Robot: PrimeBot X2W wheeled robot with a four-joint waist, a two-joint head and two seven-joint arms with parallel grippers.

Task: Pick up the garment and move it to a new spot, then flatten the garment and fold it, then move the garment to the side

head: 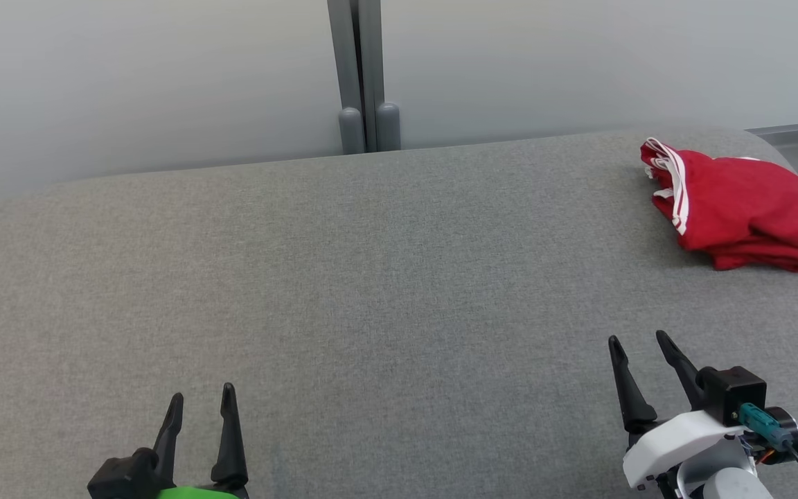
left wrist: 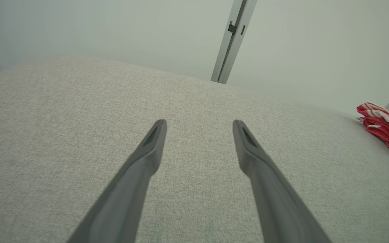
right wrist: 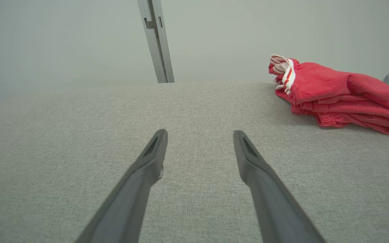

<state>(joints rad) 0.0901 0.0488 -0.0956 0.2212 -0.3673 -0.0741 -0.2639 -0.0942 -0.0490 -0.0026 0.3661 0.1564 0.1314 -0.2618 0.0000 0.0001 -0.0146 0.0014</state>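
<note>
The garment (head: 745, 204) is red with white stripes and lies folded in a compact stack at the far right of the grey table (head: 371, 277). Its striped end shows at the right edge of the left wrist view as the garment (left wrist: 387, 126), and the whole stack of the garment (right wrist: 336, 92) lies ahead and to the right in the right wrist view. My right gripper (head: 638, 339) hovers open near the front right, well short of the stack. At the front left, my left gripper (head: 201, 395) is open with nothing between its fingers.
The table is covered in grey fabric with rounded far corners. Behind it stands a pale wall with a grey vertical post (head: 364, 76). The garment lies close to the table's right edge.
</note>
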